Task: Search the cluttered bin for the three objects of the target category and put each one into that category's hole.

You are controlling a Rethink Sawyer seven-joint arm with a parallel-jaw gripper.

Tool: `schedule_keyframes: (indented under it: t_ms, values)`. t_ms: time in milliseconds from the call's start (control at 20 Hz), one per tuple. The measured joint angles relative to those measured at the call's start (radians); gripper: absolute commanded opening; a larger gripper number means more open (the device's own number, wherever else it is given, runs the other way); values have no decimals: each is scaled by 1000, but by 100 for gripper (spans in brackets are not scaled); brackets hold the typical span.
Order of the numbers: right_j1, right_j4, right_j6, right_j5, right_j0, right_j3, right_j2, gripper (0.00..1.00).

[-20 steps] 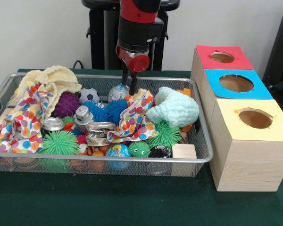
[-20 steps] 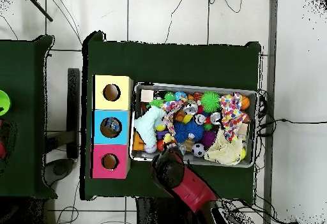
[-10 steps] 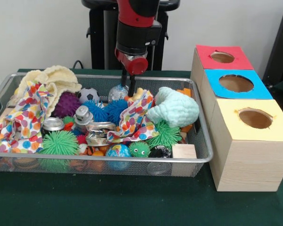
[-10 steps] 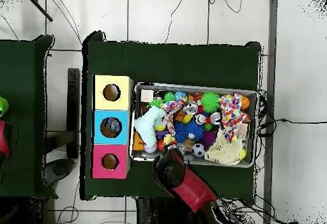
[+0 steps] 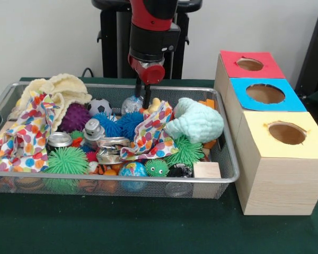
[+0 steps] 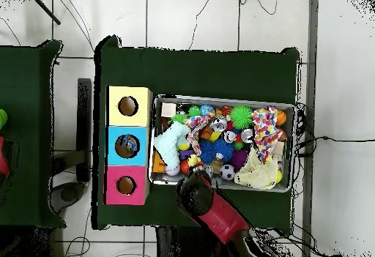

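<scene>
Green cloth covers the worktop [image 5: 148, 227], and on it sits a wire bin [image 5: 229, 159] packed with toys and rags. Beside the bin stands a wooden box [image 5: 278, 182] with three holes in a row: the red hole [image 5: 249, 64] at the far end, the blue hole [image 5: 265, 93] in the middle, the yellow hole [image 5: 286, 133] nearest the front edge.

At the bin's far rim the arm [image 5: 150, 32] comes straight down, and the hand [image 5: 143, 97] hangs just above a shiny foil ball [image 5: 131, 104]. Its dark fingers [image 5: 147, 95] are open, and nothing visible sits between them. In the overhead view the arm covers the hand.

Near the foil ball lie a soccer ball [image 5: 99, 107], a purple spiky ball [image 5: 74, 117] and two blue spiky balls [image 5: 119, 125]. A mint cloth [image 5: 196, 121] is heaped toward the box side, and a dotted cloth [image 5: 151, 135] drapes across the middle. Another dotted cloth [image 5: 26, 135] and a cream knit [image 5: 55, 87] fill the end away from the box. A crushed can [image 5: 112, 148] and an upright can [image 5: 59, 139] lie mid-bin. Along the front rim sit a green spiky ball [image 5: 67, 160], a globe ball [image 5: 132, 170], a small green fuzzy ball [image 5: 156, 168] and a wood block [image 5: 206, 170].
</scene>
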Motion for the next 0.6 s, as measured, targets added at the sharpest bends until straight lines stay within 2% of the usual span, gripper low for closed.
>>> schedule_keyframes:
  t_ms: [600]
  values:
    - [-10, 0, 0, 0, 19, 10, -25, 100]
